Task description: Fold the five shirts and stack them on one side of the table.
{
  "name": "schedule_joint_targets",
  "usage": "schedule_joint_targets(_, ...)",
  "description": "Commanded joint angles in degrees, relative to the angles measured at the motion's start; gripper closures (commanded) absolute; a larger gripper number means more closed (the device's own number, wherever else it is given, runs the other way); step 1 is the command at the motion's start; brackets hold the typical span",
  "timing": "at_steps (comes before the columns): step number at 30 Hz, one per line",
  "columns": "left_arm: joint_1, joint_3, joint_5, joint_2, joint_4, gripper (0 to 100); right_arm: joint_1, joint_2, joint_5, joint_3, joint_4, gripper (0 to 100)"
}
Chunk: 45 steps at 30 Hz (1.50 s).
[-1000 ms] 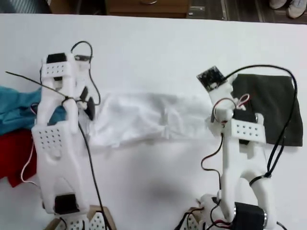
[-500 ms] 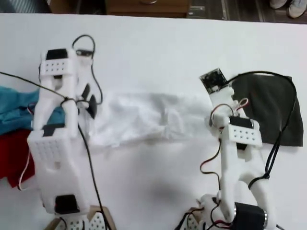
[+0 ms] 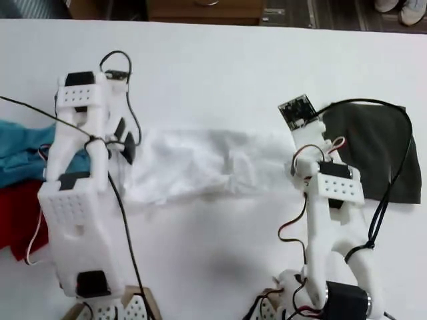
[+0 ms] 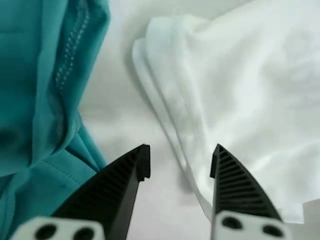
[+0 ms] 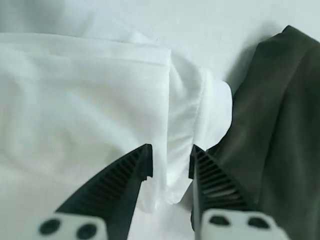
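Note:
A white shirt (image 3: 207,167), folded into a long crumpled strip, lies across the middle of the table. My left gripper (image 4: 180,162) hangs open just above the shirt's left end (image 4: 240,90), between it and a teal shirt (image 4: 40,75); its dark fingers (image 3: 125,141) show from above. My right gripper (image 5: 170,160) is open by a narrower gap over the strip's right end (image 5: 100,110), next to a dark shirt (image 5: 280,125). That dark shirt (image 3: 373,150) lies flat at the right. The teal shirt (image 3: 20,150) and a red shirt (image 3: 17,213) lie bunched at the left edge.
Both arm bases stand at the near edge, with cables looping over the left arm (image 3: 73,200) and the right arm (image 3: 333,200). Bare white table (image 3: 213,67) stretches behind the shirts and also lies in front between the arms.
The left arm has shifted its pose a little over the shirt's left end. The right arm edged slightly toward its base. The shirts have not moved.

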Motion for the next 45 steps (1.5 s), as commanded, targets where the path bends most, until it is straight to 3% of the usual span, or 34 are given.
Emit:
schedule_joint_targets(1, -0.4, -0.5, 0.4, 2.5, -0.9, 78, 0.0, -3.0, -0.4, -0.4, -0.7, 87.2)
schedule_joint_targets(12, 0.4, -0.5, 0.6, 11.7, -0.4, 78, 0.0, -3.0, -0.4, -0.4, -0.7, 87.2)
schedule_joint_targets(17, 0.1, -3.8, 0.6, 15.3, 5.3, 78, 0.0, -3.0, -0.4, -0.4, -0.7, 87.2)
schedule_joint_targets(22, -8.9, -13.3, 0.2, 19.5, 5.8, 89, 0.0, -3.0, -0.4, -0.4, -0.7, 87.2)
schedule_joint_targets(24, -10.8, -14.1, -3.3, 20.3, 5.9, 91, 0.0, -3.0, -0.4, -0.4, -0.7, 87.2)
schedule_joint_targets(28, -10.0, -11.2, -9.7, 20.7, 5.8, 89, 0.0, -3.0, -0.4, -0.4, -0.7, 87.2)
schedule_joint_targets(33, -7.5, -10.9, -9.6, 20.2, 5.8, 98, -0.7, -2.7, -0.4, -0.4, -0.7, 87.2)
schedule_joint_targets(40, -8.5, -10.5, -10.6, 13.5, 5.8, 98, -1.5, -3.0, -0.4, 0.5, -0.7, 87.2)
schedule_joint_targets(45, -4.4, -7.6, -13.0, 9.1, 5.8, 93, -1.5, -3.0, -0.4, 0.4, -0.7, 87.2)
